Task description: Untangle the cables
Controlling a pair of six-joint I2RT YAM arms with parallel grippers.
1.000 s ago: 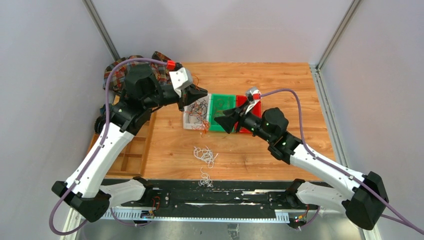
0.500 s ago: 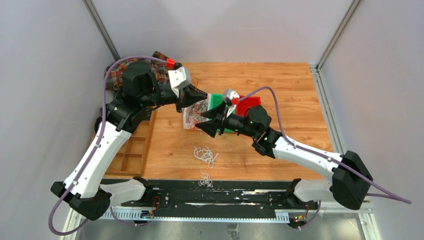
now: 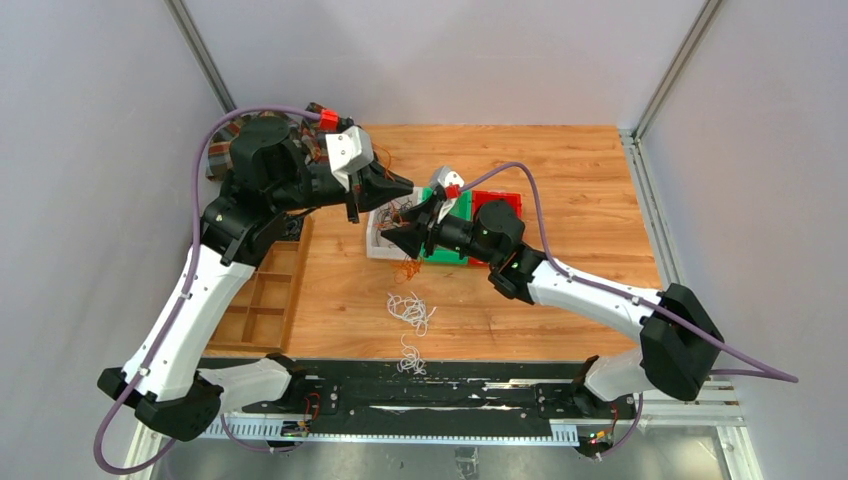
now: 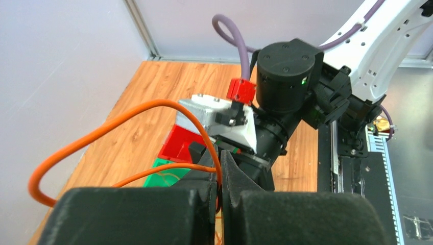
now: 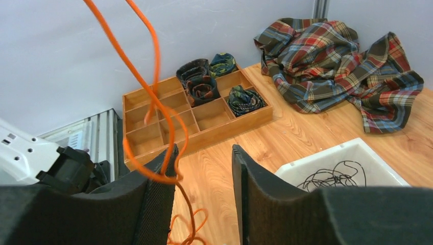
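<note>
Loose white strands [image 3: 410, 312] lie on the worktop [image 3: 600, 180] near the arm bases; beyond them the cables [image 3: 398, 214] sit tangled in a white tray [image 3: 376, 246], orange ends spilling over its near rim; above it the left fingers [image 4: 236, 179] are clenched on an orange wire [image 4: 158, 102]; the right fingers [image 5: 258, 204] stand apart, an orange loop between them, ungripped; the wires look featherlight, limp and springy, so pinch one strand near a free end and draw gently.
</note>
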